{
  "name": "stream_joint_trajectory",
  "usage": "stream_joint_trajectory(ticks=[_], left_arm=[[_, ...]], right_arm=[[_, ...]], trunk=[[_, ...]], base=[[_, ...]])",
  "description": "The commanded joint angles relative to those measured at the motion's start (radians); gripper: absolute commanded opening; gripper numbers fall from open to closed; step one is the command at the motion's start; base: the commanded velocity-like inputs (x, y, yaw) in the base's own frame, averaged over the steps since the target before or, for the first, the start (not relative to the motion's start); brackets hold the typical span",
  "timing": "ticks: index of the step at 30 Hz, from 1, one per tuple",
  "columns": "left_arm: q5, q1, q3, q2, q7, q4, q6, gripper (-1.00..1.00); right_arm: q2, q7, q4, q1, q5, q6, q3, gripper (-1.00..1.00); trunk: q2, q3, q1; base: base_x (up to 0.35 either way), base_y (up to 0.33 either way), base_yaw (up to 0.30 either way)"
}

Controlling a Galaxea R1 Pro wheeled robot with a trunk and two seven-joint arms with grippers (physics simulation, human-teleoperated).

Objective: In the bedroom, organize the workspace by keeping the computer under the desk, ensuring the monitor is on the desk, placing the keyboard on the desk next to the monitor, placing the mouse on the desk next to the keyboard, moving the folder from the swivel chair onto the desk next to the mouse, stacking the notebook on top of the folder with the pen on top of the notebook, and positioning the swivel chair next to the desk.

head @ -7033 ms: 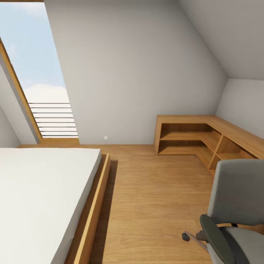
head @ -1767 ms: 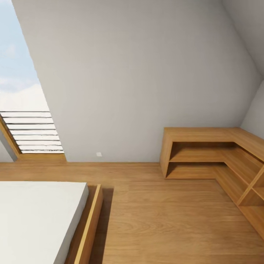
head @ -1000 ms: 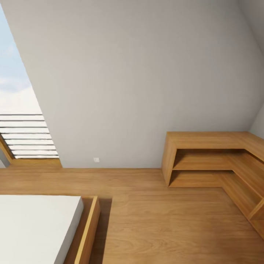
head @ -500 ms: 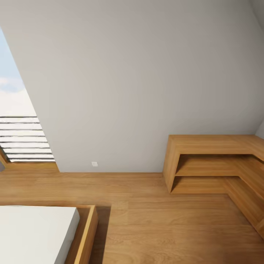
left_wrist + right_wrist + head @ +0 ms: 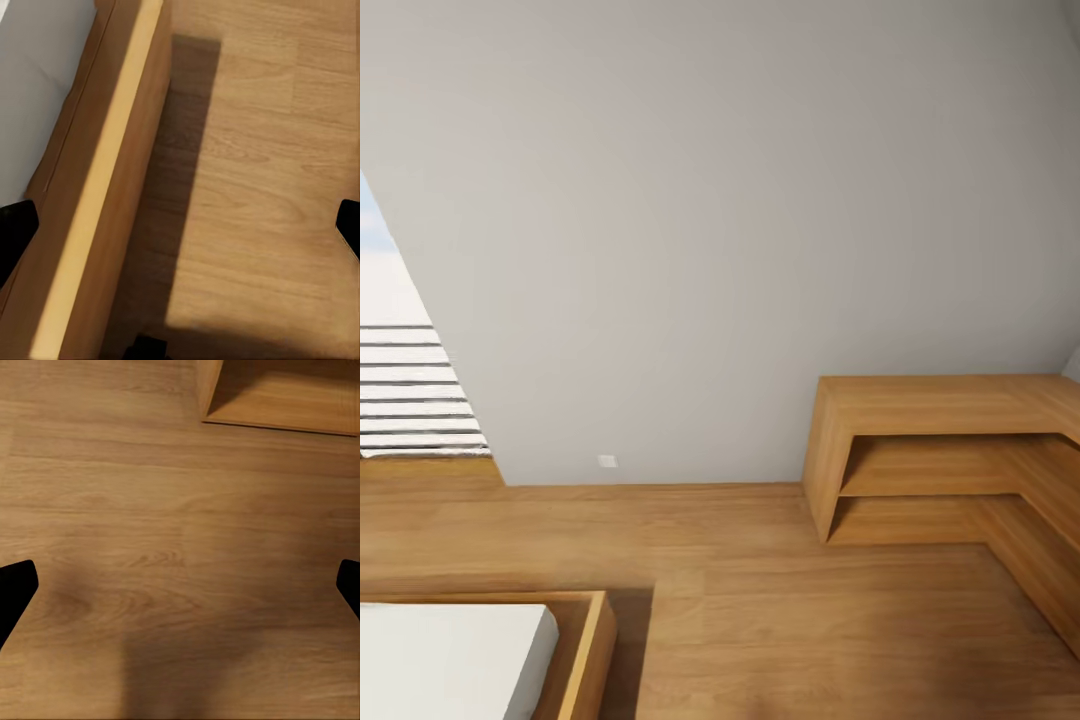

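Against the grey wall [image 5: 740, 220] of the bedroom stands a low wooden corner shelf [image 5: 950, 455], a white bed [image 5: 450, 660] nearby, while the left gripper [image 5: 180, 225] and right gripper [image 5: 180, 585] hang spread wide, empty, above the wood floor [image 5: 780, 610].

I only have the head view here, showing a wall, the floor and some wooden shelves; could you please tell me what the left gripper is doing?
Observer: The left gripper is open, fingers wide apart, with nothing between them.
Operator: Thank you. What lies beneath it?
Observer: The wooden side rail of the bed frame, with the floor beside it.
Operator: And the other arm?
Observer: The right gripper is also open and empty, over the floor near a corner of the shelf unit.
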Motion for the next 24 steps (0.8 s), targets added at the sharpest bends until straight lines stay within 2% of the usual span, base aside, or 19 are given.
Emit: stream_joint_trajectory(ticks=[1, 11, 24], left_arm=[[-0.006, 0.000, 0.004, -0.001, 0.001, -0.002, -0.001, 1.00], [-0.006, 0.000, 0.005, 0.000, 0.001, -0.002, -0.001, 1.00], [-0.006, 0.000, 0.006, 0.001, 0.001, -0.001, -0.001, 1.00]], right_arm=[[0.000, -0.003, 0.002, -0.001, -0.006, -0.003, 0.009, 1.00], [0.000, -0.003, 0.002, -0.001, -0.006, -0.003, 0.009, 1.00], [0.000, -0.003, 0.002, -0.001, -0.005, -0.003, 0.009, 1.00]], trunk=[[0.000, -0.001, 0.001], [0.000, -0.001, 0.001], [0.000, -0.001, 0.001]], base=[[0.256, -0.030, -0.073], [0.249, -0.129, -0.071], [0.245, -0.178, -0.015]])
